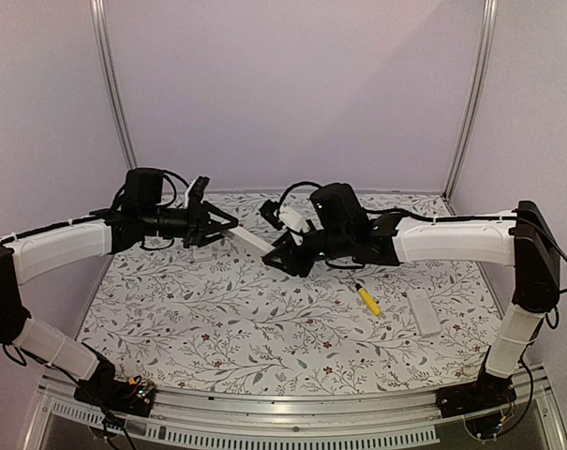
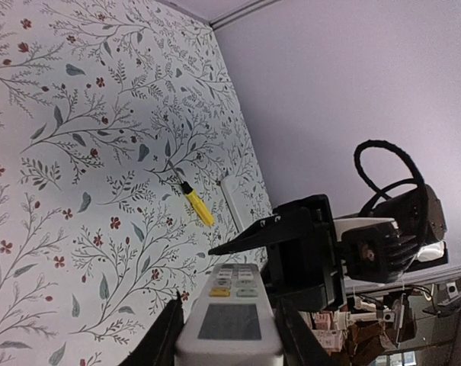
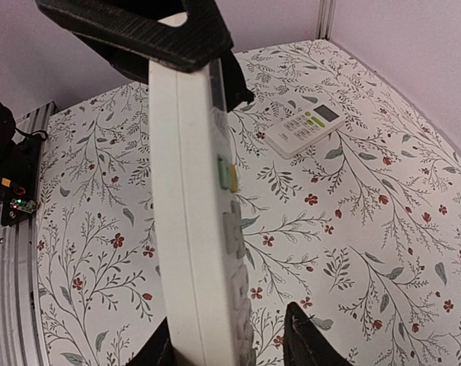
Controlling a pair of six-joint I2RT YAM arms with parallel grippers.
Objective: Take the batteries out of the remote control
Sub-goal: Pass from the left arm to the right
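A white remote control (image 1: 255,239) is held in the air between the two arms. My left gripper (image 1: 222,225) is shut on its screen end, which shows between the fingers in the left wrist view (image 2: 230,320). My right gripper (image 1: 288,255) is open around the button end: in the right wrist view the remote (image 3: 188,229) stands edge-on against one finger, and the other finger (image 3: 306,339) is a gap away from the buttons. No batteries show in any view.
A second remote (image 3: 305,126) with a green screen lies on the floral table beyond the left gripper. A yellow-handled tool (image 1: 367,300) and a flat white piece (image 1: 424,311) lie on the right; both show in the left wrist view, tool (image 2: 196,206) and piece (image 2: 232,202).
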